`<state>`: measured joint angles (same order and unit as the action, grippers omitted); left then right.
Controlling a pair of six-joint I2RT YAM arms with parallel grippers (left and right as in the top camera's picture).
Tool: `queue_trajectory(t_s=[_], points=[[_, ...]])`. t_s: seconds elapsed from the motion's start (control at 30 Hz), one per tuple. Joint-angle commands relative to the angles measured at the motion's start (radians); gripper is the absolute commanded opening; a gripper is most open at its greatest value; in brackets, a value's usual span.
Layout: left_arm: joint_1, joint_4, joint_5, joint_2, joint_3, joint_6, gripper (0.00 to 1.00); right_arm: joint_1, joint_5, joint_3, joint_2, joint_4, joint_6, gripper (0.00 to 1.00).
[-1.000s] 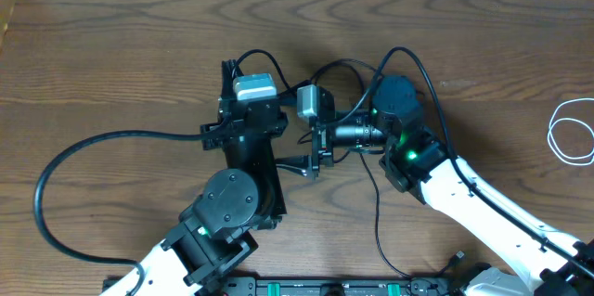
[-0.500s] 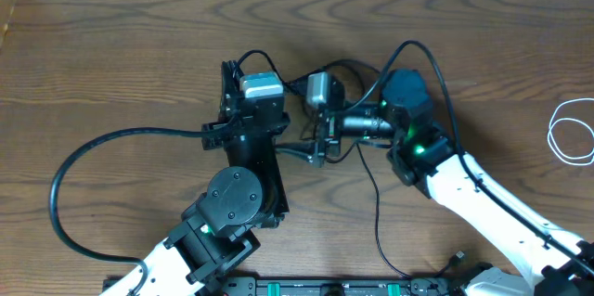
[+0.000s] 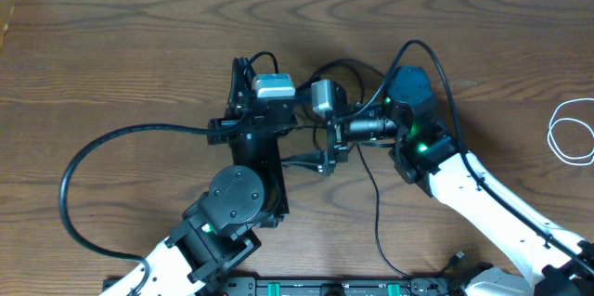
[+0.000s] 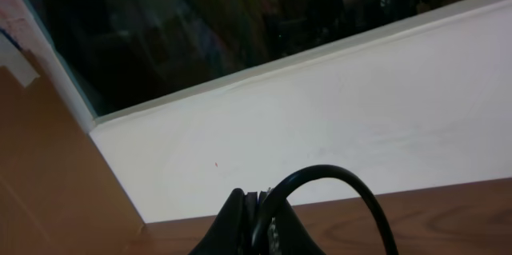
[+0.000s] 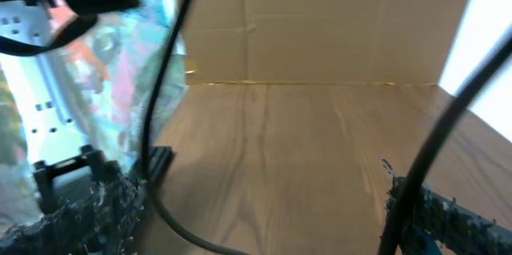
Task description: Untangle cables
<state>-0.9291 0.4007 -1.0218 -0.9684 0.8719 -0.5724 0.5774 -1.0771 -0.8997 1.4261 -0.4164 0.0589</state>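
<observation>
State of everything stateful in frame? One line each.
left gripper: looks shut on black cable
right gripper: open wide
black cable: raised at the left gripper, tail trailing on the table
white cable: coiled, on the table's right edge, untouched
</observation>
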Motion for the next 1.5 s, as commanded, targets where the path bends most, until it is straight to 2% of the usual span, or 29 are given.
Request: queue_trajectory(t_s=[0.0, 0.33, 0.4, 0.47, 0.53, 0.57, 0.7, 0.87, 0.9, 0.97, 1.07, 1.1, 1.23, 1.47], points=[[0.005, 0.006, -0.001, -0.012, 0.012, 0.021, 0.08, 0.028, -0.033, -0.003, 0.003, 0.001, 0.009, 0.99], [0.031, 0.056, -0.171, -0.017, 0.012, 0.127, 0.07, 0.104, 0.018, -0.003, 0.007, 0.007, 0.005, 0.99], [0.031, 0.088, -0.197, -0.017, 0.012, 0.126, 0.08, 0.115, 0.057, -0.003, 0.008, 0.015, 0.005, 0.89], [0.031, 0.106, -0.202, -0.017, 0.012, 0.126, 0.08, 0.124, 0.084, -0.003, 0.012, 0.016, 0.005, 0.67], [0.031, 0.106, -0.202, -0.017, 0.012, 0.126, 0.07, 0.125, 0.084, -0.003, 0.014, 0.016, 0.006, 0.5], [0.031, 0.106, -0.203, -0.018, 0.012, 0.126, 0.08, 0.125, 0.084, -0.003, 0.014, 0.016, 0.006, 0.35], [0.031, 0.106, -0.202, -0.018, 0.012, 0.126, 0.07, 0.125, 0.084, -0.003, 0.014, 0.016, 0.006, 0.01], [0.03, 0.106, -0.202, -0.017, 0.012, 0.126, 0.08, 0.124, 0.087, -0.003, 0.014, 0.014, 0.01, 0.01], [0.03, 0.106, -0.202, -0.017, 0.012, 0.126, 0.14, 0.124, 0.101, -0.003, 0.014, 0.013, 0.01, 0.01], [0.03, 0.106, -0.202, -0.017, 0.012, 0.126, 0.34, 0.124, 0.138, -0.003, 0.014, 0.012, 0.009, 0.01], [0.03, 0.106, -0.202, -0.017, 0.012, 0.126, 0.76, 0.108, 0.163, -0.003, 0.014, -0.016, 0.001, 0.01], [0.03, 0.106, -0.202, -0.017, 0.012, 0.126, 0.8, 0.098, 0.163, -0.003, 0.014, -0.037, -0.016, 0.01], [0.03, 0.106, -0.202, -0.017, 0.012, 0.126, 0.87, 0.032, 0.182, -0.003, 0.014, -0.126, -0.107, 0.01], [-0.024, 0.106, -0.178, -0.016, 0.012, 0.126, 0.88, -0.148, 0.26, -0.003, 0.014, -0.199, -0.235, 0.01]])
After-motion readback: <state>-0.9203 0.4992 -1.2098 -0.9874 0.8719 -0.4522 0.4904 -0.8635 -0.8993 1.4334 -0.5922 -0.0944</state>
